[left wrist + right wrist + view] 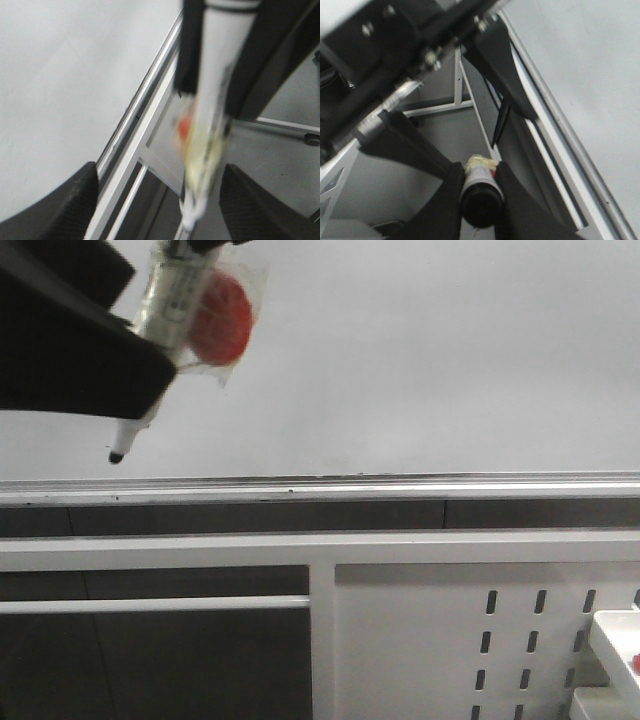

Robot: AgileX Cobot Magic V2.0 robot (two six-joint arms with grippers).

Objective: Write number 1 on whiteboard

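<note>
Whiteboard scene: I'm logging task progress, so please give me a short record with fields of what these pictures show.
whiteboard: blank where visible, no stroke written
rail: silver, along the board's lower edge
marker: tilted, dark tip down, low on the board's left; contact cannot be told
red disc: in clear wrap, against the marker's barrel
right end effector: shut on the marker
left end effector: open, fingers apart on either side of the marker

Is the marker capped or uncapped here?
Uncapped: the marker's dark tip is bare, pointing down near the whiteboard's lower rail.
</note>
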